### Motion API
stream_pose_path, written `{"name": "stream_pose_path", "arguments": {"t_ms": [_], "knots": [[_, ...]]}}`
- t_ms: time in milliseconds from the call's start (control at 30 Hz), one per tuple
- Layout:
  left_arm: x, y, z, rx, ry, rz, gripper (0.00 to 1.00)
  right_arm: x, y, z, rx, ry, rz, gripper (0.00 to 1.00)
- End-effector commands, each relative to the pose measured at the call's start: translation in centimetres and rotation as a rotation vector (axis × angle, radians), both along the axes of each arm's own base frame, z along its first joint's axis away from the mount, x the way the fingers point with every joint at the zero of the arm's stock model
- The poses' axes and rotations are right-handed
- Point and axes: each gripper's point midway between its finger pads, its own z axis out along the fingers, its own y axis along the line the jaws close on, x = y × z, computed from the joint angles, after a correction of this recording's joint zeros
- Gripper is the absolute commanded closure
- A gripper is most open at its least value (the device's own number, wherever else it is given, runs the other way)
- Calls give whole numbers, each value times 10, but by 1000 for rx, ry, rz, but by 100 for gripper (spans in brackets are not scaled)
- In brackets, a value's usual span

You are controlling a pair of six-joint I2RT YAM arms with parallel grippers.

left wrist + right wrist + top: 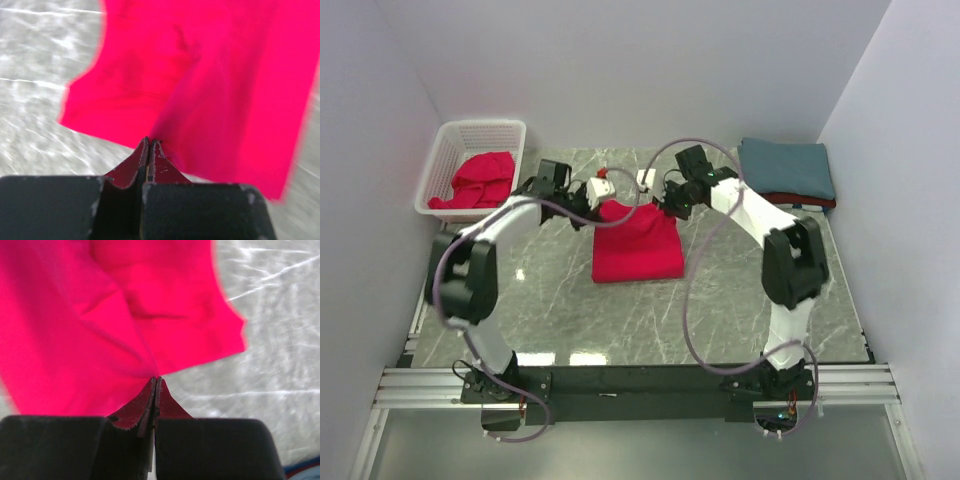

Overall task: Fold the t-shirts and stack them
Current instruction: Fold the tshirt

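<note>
Tabletop (35, 60) blurs; left fingers (131, 167) and right fingers (137, 407) hide edges of red t-shirt (215, 90).

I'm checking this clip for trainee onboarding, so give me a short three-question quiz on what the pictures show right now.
1. True or false: the left fingers and the right fingers are both shut on the red t-shirt.
2. Which lies on top of the darker red t-shirt at the far right? A) teal t-shirt B) bright red t-shirt C) white towel
3. Fill in: the white basket at the far left holds crumpled ___ cloth.
Key: 1 true; 2 A; 3 red.
</note>
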Motion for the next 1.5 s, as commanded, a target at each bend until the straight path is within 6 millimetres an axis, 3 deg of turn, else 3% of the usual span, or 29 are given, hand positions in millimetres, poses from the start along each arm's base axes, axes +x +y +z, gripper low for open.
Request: {"name": "stream_pose_path", "arguments": {"t_ms": [0, 33, 67, 133, 233, 400, 433, 500, 533, 600, 633, 700, 733, 767, 933, 967, 1033, 1067, 1133, 1200, 1300, 1367, 1467], "knots": [[56, -4, 4, -63, -8, 86, 100, 46, 5, -14, -1, -15, -31, 100], [69, -4, 7, -63, -18, 102, 100, 52, 7, -17, -3, -15, -37, 100], [75, -3, -13, -38, 16, 112, 100, 58, 9, -27, -7, -6, -42, 100], [85, 0, -22, -11, 21, 129, 100, 61, 11, -36, -9, 8, -58, 100], [87, -1, -50, 42, 83, 161, 100, 59, 7, -57, -31, 49, -91, 100], [60, 0, -70, 76, 202, 199, 99, 42, 6, -72, -42, 124, -151, 100], [45, 1, -73, 84, 222, 198, 99, 32, 2, -80, -57, 151, -155, 100], [27, 1, -75, 77, 258, 207, 99, 17, 6, -78, -53, 164, -155, 100], [8, 3, -80, 77, 285, 209, 100, 7, 7, -80, -56, 177, -155, 100], [-16, 1, -84, 50, 353, 229, 99, -21, 6, -84, -51, 217, -158, 100], [-37, 3, -86, 42, 391, 232, 99, -46, 6, -96, -79, 253, -144, 100], [-60, 2, -84, 6, 448, 243, 99, -68, 12, -82, -23, 273, -151, 100], [-77, 5, -83, -1, 465, 246, 99, -92, 10, -93, -40, 317, -145, 100], [-86, 6, -80, -14, 488, 254, 99, -100, 10, -84, -22, 311, -145, 100], [-121, 12, -68, -23, 533, 241, 99, -157, 7, -77, 17, 474, -163, 98], [-123, 12, -65, -28, 527, 234, 99, -159, 6, -72, 30, 485, -187, 92], [-119, 12, -51, -51, 492, 225, 85, -158, 4, -68, 34, 490, -217, 71], [-118, 11, -45, -54, 460, 185, 70, -150, 3, -59, 58, 483, -255, 66], [-116, 6, -23, -82, 417, 123, 60, -133, 6, -36, 128, 465, -288, 58], [-110, 4, -6, -88, 340, 70, 47, -119, 0, -18, 201, 489, -359, 58], [-109, 2, 14, -94, 230, -11, 35, -103, 6, 15, 340, 523, -385, 58], [-116, -4, 24, -92, 151, -128, 32, -93, 22, 26, 440, 600, -402, 62], [-115, -13, 21, -82, 124, -167, 34, -87, 31, 18, 464, 678, -436, 66]]}}
